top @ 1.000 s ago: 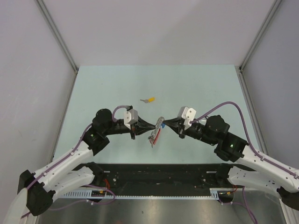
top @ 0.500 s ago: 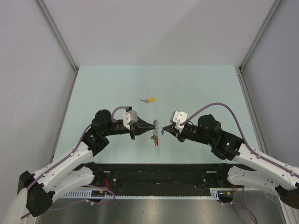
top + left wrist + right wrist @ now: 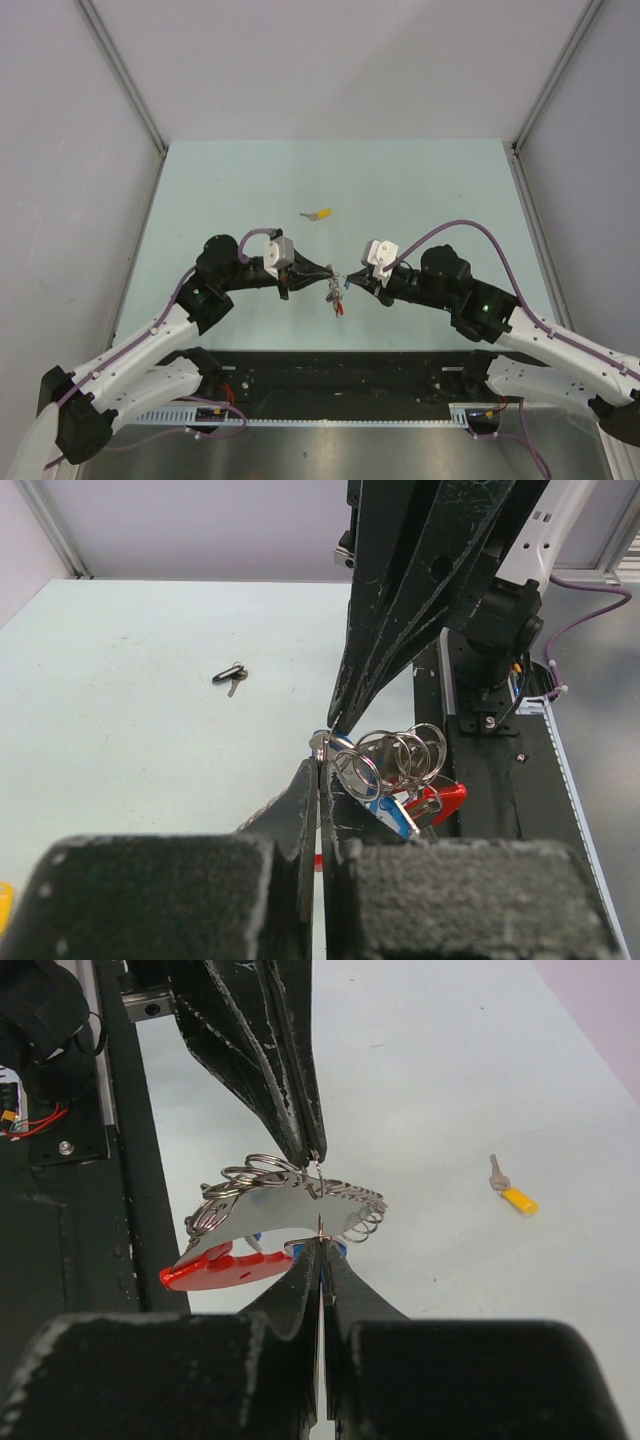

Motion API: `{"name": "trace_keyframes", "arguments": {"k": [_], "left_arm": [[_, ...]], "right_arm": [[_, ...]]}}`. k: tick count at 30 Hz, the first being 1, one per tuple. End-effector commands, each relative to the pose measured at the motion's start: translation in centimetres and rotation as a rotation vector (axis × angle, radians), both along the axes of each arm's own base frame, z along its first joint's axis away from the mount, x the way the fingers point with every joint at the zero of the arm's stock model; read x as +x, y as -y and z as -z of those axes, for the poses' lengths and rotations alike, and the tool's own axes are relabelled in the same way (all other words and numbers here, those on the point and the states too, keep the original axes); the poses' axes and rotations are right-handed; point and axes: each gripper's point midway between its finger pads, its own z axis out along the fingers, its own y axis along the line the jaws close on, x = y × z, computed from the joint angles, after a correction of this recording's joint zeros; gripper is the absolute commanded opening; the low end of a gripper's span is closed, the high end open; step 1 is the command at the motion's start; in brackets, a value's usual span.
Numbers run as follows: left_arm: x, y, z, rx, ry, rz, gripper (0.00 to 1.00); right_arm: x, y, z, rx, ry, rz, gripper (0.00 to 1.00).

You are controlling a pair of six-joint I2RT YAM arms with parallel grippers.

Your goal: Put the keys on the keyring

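Observation:
My left gripper (image 3: pixel 327 272) is shut on the keyring (image 3: pixel 392 756), a cluster of silver rings on a chain, pinching one ring at its tips (image 3: pixel 320 765). The red strap (image 3: pixel 441 798) hangs below, held off the table. My right gripper (image 3: pixel 349 279) faces it tip to tip, shut on the blue-capped key (image 3: pixel 336 1248). In the right wrist view the keyring (image 3: pixel 300 1192) and red strap (image 3: pixel 222 1270) hang just beyond my right gripper (image 3: pixel 320 1248), with the left fingers (image 3: pixel 285 1090) coming from above. The yellow-capped key (image 3: pixel 321 213) lies on the table farther back. I see no red-capped key.
The light green table (image 3: pixel 450 190) has grey walls on three sides. A black rail (image 3: pixel 330 385) runs along the near edge between the arm bases. A small dark item (image 3: pixel 229 675) lies on the table in the left wrist view.
My right gripper has moved down, still close to the left gripper. The hanging keyring and strap have bunched up between them.

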Motion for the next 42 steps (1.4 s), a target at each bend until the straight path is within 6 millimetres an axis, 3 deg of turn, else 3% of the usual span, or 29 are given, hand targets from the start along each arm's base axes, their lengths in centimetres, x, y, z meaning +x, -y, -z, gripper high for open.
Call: {"name": "trace_keyframes", "arguments": {"k": [1,16,42], "left_arm": [[-0.36,0.15,-1.85,-0.041,0.081,0.028,0.0],[-0.6,0.24,-1.8,-0.04,0.082,0.047,0.0],[-0.17,0.06,-1.86,-0.04,0.093,0.016,0.0]], "right_arm": [[-0.39,-0.73,-3.3,0.073,0.058,-0.037,0.0],[0.28,-0.76,-3.28,0.074,0.061,0.0,0.0],[-0.25,-0.42,-3.57,0.076,0.07,-0.003,0.0]]}}
